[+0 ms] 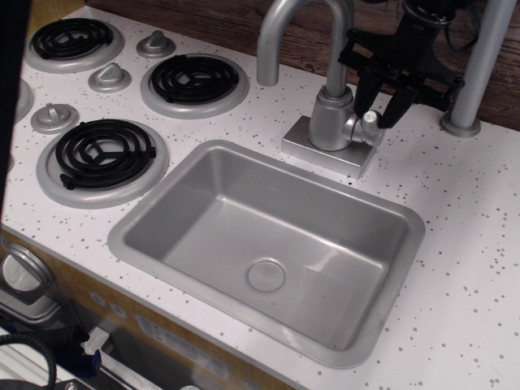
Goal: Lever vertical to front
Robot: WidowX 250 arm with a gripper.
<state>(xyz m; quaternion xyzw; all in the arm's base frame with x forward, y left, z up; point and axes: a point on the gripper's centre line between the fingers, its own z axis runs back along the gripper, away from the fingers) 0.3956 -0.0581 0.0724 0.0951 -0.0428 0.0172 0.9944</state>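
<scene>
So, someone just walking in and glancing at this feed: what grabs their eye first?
Probably the black gripper at the top right, its fingers down on either side of the small silver lever on the side of the faucet; the lever is in plain view, its end toward the camera. Next, the grey sink filling the middle of the speckled white counter, with nothing in it but its drain. Then the black coil burners at the left.
</scene>
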